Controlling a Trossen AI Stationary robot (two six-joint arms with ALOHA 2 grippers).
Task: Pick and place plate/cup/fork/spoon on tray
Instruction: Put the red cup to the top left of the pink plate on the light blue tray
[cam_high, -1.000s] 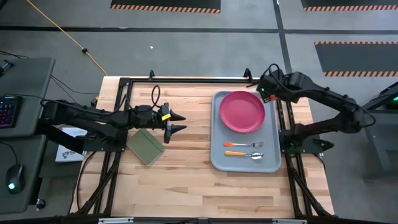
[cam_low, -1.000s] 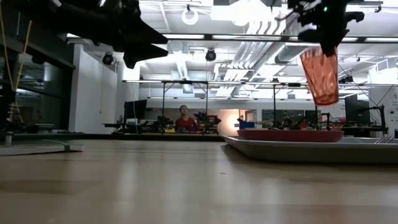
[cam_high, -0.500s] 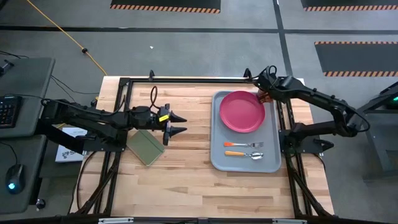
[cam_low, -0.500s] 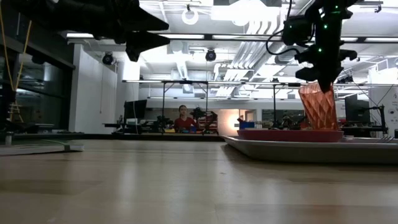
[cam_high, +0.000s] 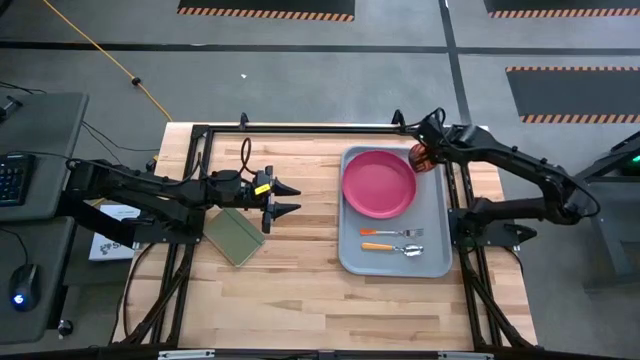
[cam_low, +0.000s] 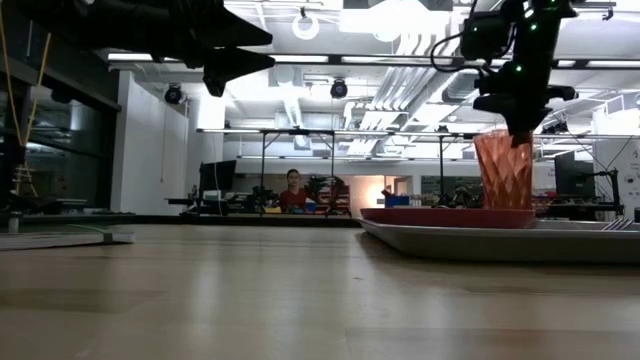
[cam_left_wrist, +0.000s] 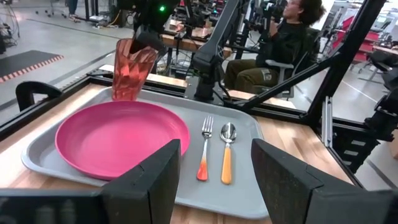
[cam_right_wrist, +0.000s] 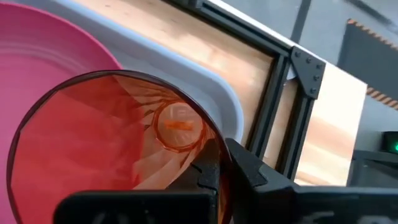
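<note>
Right gripper (cam_right_wrist: 214, 177) pinches the cup (cam_high: 421, 157) by its rim, upright at tray (cam_high: 440, 262) far-right corner beside plate (cam_high: 378, 184). Thin, light, slick plastic: rim grip fits. Left gripper (cam_high: 284, 198) spread, idle mid-table.

High looks straight down, low skims level — both catch the tray (cam_high: 440, 262).

Cup (cam_low: 503, 170) lower — upright on tray (cam_high: 350, 259); plate (cam_high: 378, 185) pushed left.
</note>
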